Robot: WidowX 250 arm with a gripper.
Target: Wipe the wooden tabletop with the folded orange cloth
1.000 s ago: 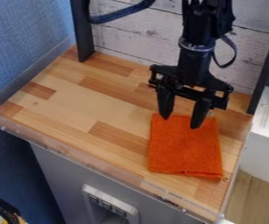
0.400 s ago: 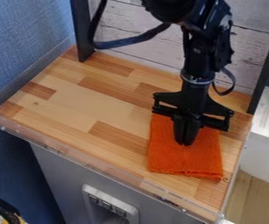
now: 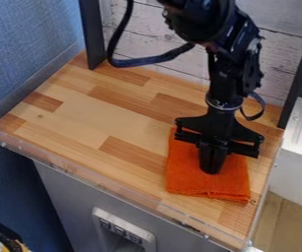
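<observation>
right of centre, we see the gripper (image 3: pixel 211 171) at the orange cloth (image 3: pixel 209 187) on the wooden table (image 3: pixel 81 115), its fingers pressed together.

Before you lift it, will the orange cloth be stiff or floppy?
Probably floppy: the orange cloth lies flat and looks like soft, fuzzy fabric. It's likely light, being thin, and it shouldn't roll, since it lies flat.

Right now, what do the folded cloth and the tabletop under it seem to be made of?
The orange cloth looks like soft, matte fabric, perhaps terry or microfiber, judging by its fuzzy, nubby surface. The tabletop appears to be smooth wood or a wood-look laminate, with grained strips in lighter and darker tan.
</observation>
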